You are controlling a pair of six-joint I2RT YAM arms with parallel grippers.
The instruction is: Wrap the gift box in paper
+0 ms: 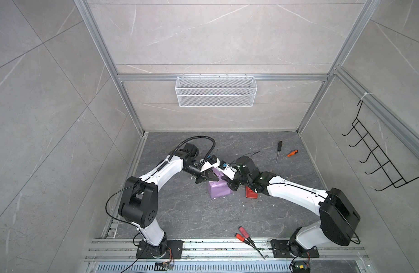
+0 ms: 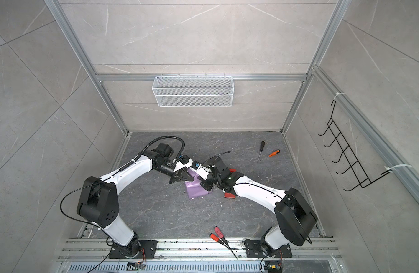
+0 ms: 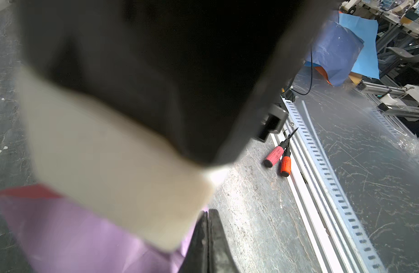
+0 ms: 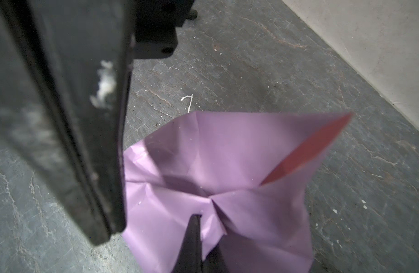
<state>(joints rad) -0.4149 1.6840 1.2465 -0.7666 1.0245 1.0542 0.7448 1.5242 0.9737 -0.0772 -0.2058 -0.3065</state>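
The paper (image 1: 219,190) (image 2: 196,189), lilac side out, is folded into a creased bundle on the dark floor. The gift box is hidden under it. In the right wrist view the paper (image 4: 239,146) has one flap standing up, showing its reddish-pink inner side. My right gripper (image 4: 200,218) (image 1: 228,183) is shut, with a fold of the paper pinched between its fingertips. My left gripper (image 3: 208,214) (image 1: 216,180) is shut with nothing between its jaws, its tips at the bundle's upper edge. Both grippers meet over the bundle, and the right arm blocks much of the left wrist view.
A red tape dispenser (image 1: 251,192) lies just right of the bundle, under the right arm. Two screwdrivers (image 1: 278,151) lie at the back right. Two red-handled screwdrivers (image 1: 245,234) (image 3: 277,156) rest by the front rail. A white wire basket (image 1: 215,91) hangs on the back wall.
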